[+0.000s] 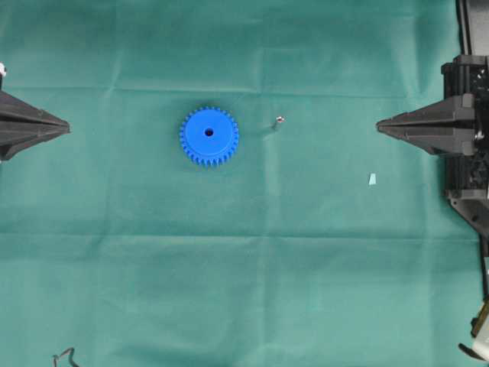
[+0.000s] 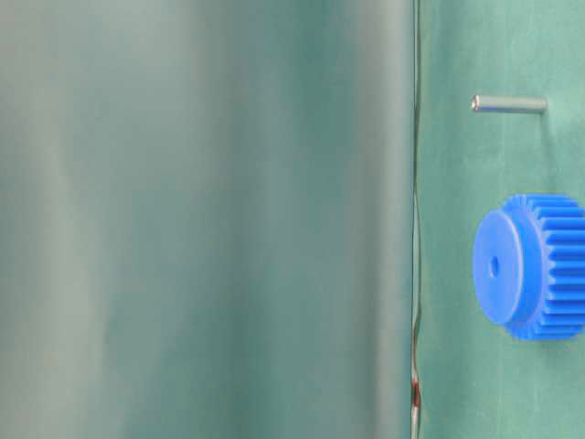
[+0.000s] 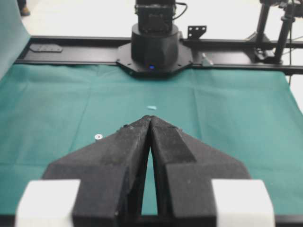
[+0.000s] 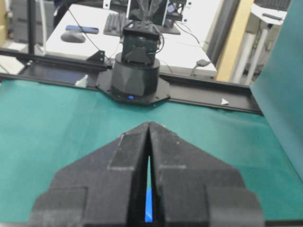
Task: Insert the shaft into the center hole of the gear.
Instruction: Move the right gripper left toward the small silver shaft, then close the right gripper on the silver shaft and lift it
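L gripper (image 1: 67,128) sat at 9 o'clock, R gripper (image 1: 378,125) at 3; both closed, tips facing inward.

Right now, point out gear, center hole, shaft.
gear (image 1: 209,137): overhead view, blue flat face.
center hole (image 1: 209,132): overhead view, dark opening mid-face.
shaft (image 1: 280,119): overhead view, shiny top end.

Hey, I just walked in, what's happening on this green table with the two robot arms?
Nothing is being handled yet. The left claw and the right claw sit shut at opposite edges of the green cloth, holding nothing. Between them the blue gear lies flat with its center hole facing up and empty. The shaft stands upright on the cloth a little to the gear's right, apart from it. A small pale scrap lies nearer the right claw.
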Tool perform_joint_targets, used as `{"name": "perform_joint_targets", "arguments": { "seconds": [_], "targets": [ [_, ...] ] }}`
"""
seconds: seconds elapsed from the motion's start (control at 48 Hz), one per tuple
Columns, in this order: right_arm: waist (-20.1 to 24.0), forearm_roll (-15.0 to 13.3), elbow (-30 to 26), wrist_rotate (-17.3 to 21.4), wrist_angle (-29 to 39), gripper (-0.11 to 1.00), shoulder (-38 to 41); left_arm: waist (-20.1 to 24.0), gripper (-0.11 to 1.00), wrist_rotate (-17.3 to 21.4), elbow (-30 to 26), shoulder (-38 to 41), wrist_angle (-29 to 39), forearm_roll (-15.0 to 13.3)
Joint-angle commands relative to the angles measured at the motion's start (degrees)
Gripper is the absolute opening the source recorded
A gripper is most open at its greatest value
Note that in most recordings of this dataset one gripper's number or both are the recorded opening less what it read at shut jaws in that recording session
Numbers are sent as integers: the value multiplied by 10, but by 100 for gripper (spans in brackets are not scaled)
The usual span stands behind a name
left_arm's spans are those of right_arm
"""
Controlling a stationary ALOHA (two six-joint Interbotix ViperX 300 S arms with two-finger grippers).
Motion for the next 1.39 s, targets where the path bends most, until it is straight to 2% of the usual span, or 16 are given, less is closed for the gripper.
{"name": "perform_joint_targets", "arguments": {
  "seconds": [0.0, 0.166, 0.728, 0.77, 0.832, 0.978, 1.041, 1.374],
  "targets": [
    [-3, 0, -9, 1, 3, 3, 4, 2, 0, -4, -23, 7, 17, 7],
    [-20, 6, -22, 4, 33, 3, 23, 2, 0, -4, -25, 2, 29, 7],
    [-95, 41, -35, 6, -22, 4, 196, 2, 0, -5, -25, 6, 31, 7],
    [-98, 41, -40, 6, -26, 8, 215, 2, 0, -5, -24, 6, 32, 7],
    [-100, 42, -47, 6, -32, 21, 242, 2, 0, -5, -24, 6, 33, 7],
    [-110, 50, -60, 6, -62, 63, 314, 3, 0, -5, -23, 9, 34, 7],
    [-111, 56, -62, 6, -84, 77, 345, 2, 0, -5, -23, 10, 34, 7],
    [-113, 103, -80, 7, -158, 72, 512, 2, 0, -5, -22, 10, 35, 7]
  ]
}}
